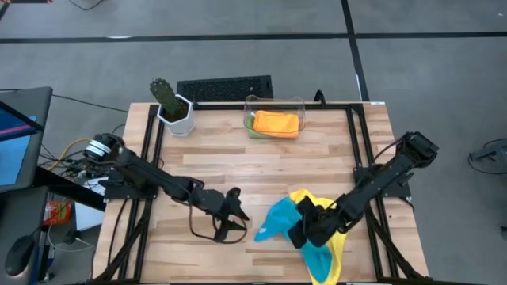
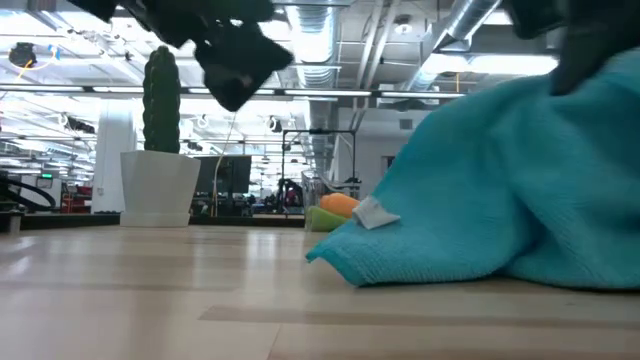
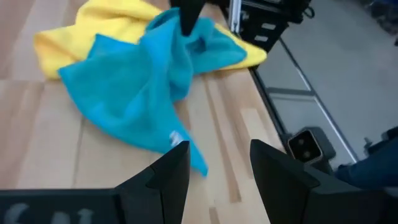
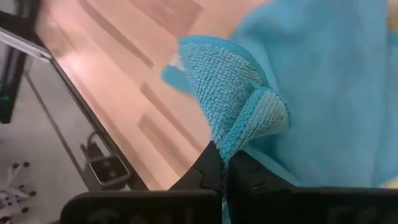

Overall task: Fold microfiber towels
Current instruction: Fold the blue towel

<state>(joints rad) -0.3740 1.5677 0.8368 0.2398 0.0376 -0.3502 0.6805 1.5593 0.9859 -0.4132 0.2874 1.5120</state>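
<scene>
The right arm is stretched low across the table (image 1: 238,170), and the right gripper (image 1: 305,229) is closed tight on a fold of the blue towel (image 1: 279,220), which is draped over the yellow towel (image 1: 337,245). The left gripper (image 1: 235,218) is held just beside the blue towel, fingers (image 3: 168,177) apart and holding nothing.

Four towels (image 1: 279,222); one bin (image 1: 274,103); one plant (image 1: 171,104).

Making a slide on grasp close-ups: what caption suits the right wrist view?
Right gripper pinching a bunched edge of the blue microfiber towel above the wooden table.
</scene>
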